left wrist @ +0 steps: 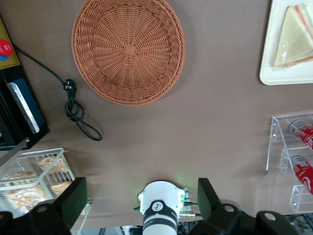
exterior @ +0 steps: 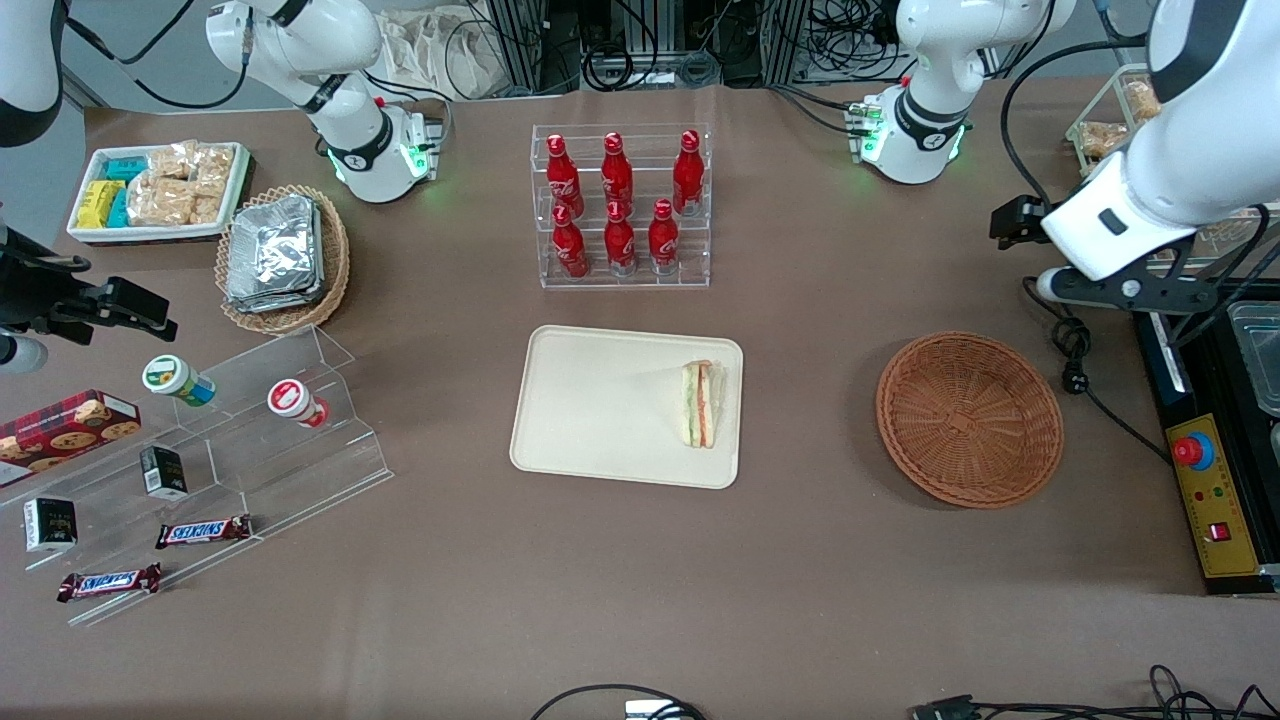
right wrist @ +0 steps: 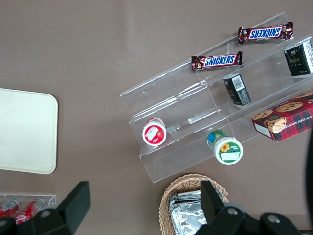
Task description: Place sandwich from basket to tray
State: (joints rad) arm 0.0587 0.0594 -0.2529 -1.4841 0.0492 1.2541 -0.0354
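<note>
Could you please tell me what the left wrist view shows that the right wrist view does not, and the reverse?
Only the left wrist view shows the empty basket, the sandwich lying on the tray, a black cable, and the open gripper raised above the table with nothing between its fingers. Only the right wrist view shows the Snickers bars, the two capped cups, the cookie box and the foil packs. Both show part of the tray and the red bottles.
</note>
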